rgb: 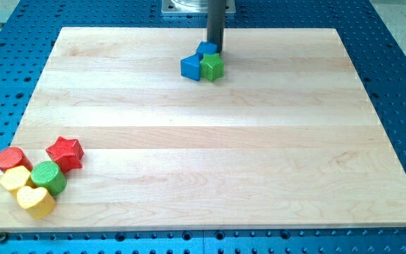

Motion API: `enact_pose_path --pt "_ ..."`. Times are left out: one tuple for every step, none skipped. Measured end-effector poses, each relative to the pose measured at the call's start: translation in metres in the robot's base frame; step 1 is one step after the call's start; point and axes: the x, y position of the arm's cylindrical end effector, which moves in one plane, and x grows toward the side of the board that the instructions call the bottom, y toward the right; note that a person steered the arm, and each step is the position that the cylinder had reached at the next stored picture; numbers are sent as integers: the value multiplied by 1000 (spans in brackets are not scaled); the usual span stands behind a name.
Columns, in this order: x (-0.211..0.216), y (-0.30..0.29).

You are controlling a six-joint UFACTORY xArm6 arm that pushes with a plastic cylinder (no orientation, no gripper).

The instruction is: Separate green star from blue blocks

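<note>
The green star (212, 67) lies near the view's top centre of the wooden board (203, 169). It touches two blue blocks: one (191, 67) at its left and one (206, 49) just above it, partly hiding the rod. My tip (216, 49) is down at the board, right behind the green star and against the right side of the upper blue block.
At the view's bottom left is a cluster: a red star (65, 152), a red cylinder (10, 159), a green cylinder (48, 176), a yellow block (14, 180) and a yellow heart (35, 201). A blue perforated table (400, 85) surrounds the board.
</note>
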Motion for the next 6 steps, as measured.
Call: enact_pose_path --pt "33 -27" --pt "56 0" --pt "96 20" --pt "159 41" --pt "168 4" --pt "212 -68"
